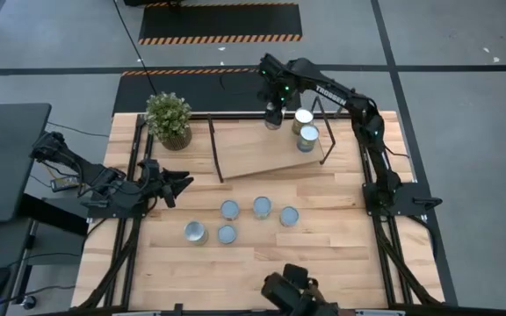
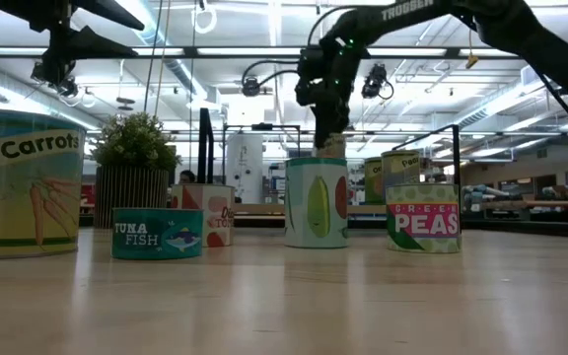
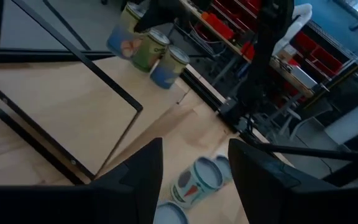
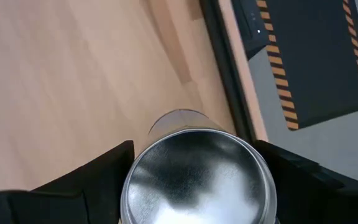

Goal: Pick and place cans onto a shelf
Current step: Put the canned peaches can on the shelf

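Can in right claw

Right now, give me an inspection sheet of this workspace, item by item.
Surface: wooden table, bare at the near edge.
Job's things: shelf carries two standing cans; five cans wait on the table in front of it.
Clutter: potted plant at the table's far left corner.
Grippers: right gripper shut on a can over the shelf's far edge; left gripper open, empty, at the table's left side.
Cables: black cable crosses the floor behind the table.
Surroundings: hazard-striped floor mats.
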`<state>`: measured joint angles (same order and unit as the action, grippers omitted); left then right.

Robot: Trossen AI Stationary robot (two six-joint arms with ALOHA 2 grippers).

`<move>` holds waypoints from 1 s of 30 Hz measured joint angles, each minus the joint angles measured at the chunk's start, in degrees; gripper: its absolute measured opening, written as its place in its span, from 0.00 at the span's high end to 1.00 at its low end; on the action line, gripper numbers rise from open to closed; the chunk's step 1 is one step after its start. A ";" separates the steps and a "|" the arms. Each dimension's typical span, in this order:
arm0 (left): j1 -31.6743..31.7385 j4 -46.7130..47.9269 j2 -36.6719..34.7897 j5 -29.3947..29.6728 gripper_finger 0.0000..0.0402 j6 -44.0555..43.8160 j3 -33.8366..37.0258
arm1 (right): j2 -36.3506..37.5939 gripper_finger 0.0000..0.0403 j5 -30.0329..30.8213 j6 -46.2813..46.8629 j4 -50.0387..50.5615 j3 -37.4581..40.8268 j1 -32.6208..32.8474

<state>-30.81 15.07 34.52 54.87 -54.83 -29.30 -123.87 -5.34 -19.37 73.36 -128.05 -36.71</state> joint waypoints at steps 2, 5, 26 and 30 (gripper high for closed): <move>0.67 0.31 0.00 0.00 0.53 0.02 0.00 | 0.00 0.19 -0.26 -0.34 -0.62 1.33 -0.41; 1.51 0.33 0.00 -0.02 0.53 0.02 0.00 | 0.00 0.19 -0.33 -1.07 -1.95 4.13 -0.31; 1.73 1.19 0.00 -5.16 0.53 -0.02 0.00 | 0.00 0.14 6.48 0.98 -1.56 9.34 0.74; 1.73 1.20 0.02 -5.18 0.53 -0.02 0.00 | 0.04 0.09 9.85 -0.33 -0.02 9.36 0.89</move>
<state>-29.08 16.27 34.54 49.69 -54.85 -29.30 -123.84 4.51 -19.70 73.34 -118.69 -35.82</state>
